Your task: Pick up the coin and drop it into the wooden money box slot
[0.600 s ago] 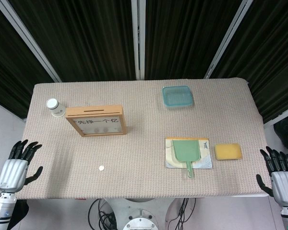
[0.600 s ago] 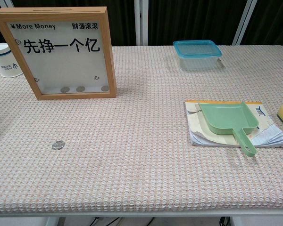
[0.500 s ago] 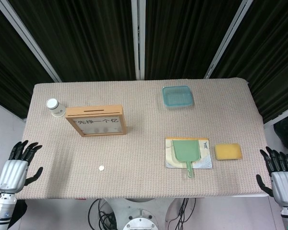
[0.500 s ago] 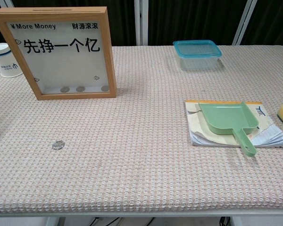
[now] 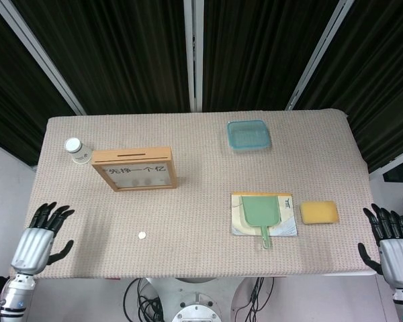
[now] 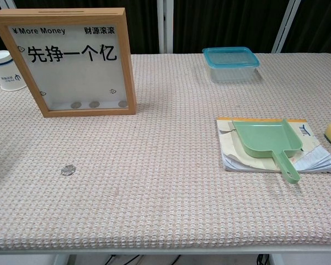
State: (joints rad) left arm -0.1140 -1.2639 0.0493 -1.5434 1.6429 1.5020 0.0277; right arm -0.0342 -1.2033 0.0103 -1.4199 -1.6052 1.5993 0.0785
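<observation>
Coin (image 5: 142,235) lies flat on the woven table cover (image 5: 201,147), in front of the wooden money box (image 5: 134,170) and well apart from it. The slot (image 5: 131,155) runs along the top edge of the upright box. Left hand (image 5: 39,236) hovers at the near left corner of the table, fingers spread wide, holding nothing. Right hand (image 5: 387,247) waits off the near right edge, fingers likewise apart and empty.

Probable faults from this state:

- Failed pinch: the coin is thin and sits in a textured weave, so fingertips may slide over it or push it along the cover instead of lifting it
- Drop in transit: a shallow pinch on the rim may release the coin between pickup and box
- Missed slot: the opening is narrow; a tilted or misaligned coin may strike the frame and bounce off
- Box displacement: the box stands on edge, so a hand pressing on its top may tip it backward
</observation>
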